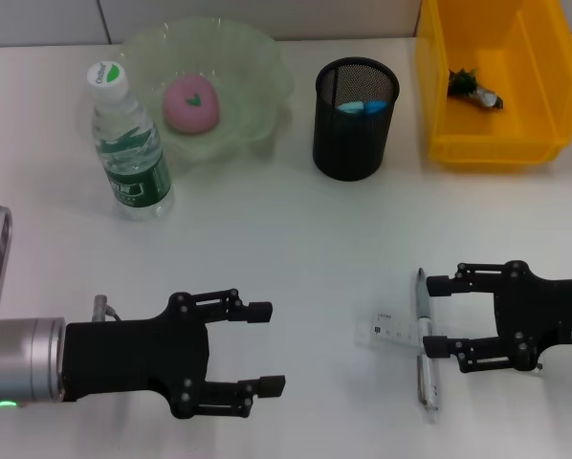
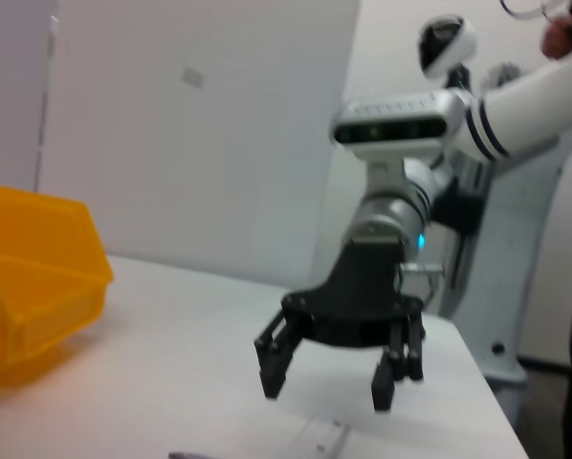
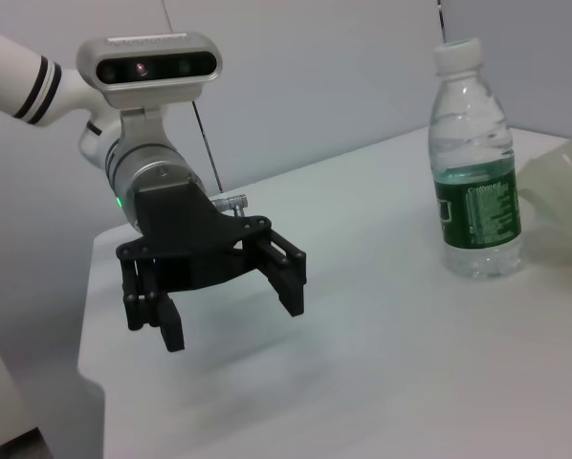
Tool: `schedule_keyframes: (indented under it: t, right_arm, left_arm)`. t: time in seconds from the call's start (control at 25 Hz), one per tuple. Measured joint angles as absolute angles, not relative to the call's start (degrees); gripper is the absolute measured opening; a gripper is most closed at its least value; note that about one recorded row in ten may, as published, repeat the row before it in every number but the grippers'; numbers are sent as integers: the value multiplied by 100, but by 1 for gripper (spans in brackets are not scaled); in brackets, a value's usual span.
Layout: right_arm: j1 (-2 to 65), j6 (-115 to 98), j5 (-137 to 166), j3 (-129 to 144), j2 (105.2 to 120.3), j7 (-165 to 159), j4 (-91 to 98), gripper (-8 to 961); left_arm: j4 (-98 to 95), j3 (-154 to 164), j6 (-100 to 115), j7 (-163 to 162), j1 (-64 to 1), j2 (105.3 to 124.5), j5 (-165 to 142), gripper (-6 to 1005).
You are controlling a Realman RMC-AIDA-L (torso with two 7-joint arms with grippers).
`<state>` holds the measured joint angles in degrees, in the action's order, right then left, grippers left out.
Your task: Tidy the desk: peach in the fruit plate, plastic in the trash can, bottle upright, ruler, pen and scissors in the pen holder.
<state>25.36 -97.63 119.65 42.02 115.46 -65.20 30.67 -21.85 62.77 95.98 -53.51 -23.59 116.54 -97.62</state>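
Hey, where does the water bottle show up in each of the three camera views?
Head view: the water bottle stands upright at upper left, beside the fruit plate.
Left wrist view: not in it.
Right wrist view: it stands upright at, with the plate's pale rim beside it.
Shared landmark: the left gripper, open over the table, also appears in the right wrist view.

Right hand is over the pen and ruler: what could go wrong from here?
The pen lies across the ruler, so the open right hand may pinch both or push the ruler away. The holder is narrow and already holds something blue; a tilted pen might miss or tip it.
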Motion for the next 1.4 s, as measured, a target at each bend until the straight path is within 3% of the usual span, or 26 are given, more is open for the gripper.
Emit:
schedule_keyframes:
  t: [0.76, 1.12, 1.4]
  right_arm:
    - [2837, -10328, 12308, 4265, 11582, -7810, 4152, 767]
    - [3556, -10528, 13596, 4800, 11807, -9044, 5302, 767]
    - [3840, -10461, 13907, 5561, 11888, -9574, 5651, 767]
  left_arm:
    - [-2443, 6271, 9344, -5414, -2478, 11661, -10115, 784]
    - [-2444, 6253, 9197, -5415, -2494, 11670, -10115, 784]
    - [-2446, 6256, 9164, -5416, -2503, 11673, -10116, 784]
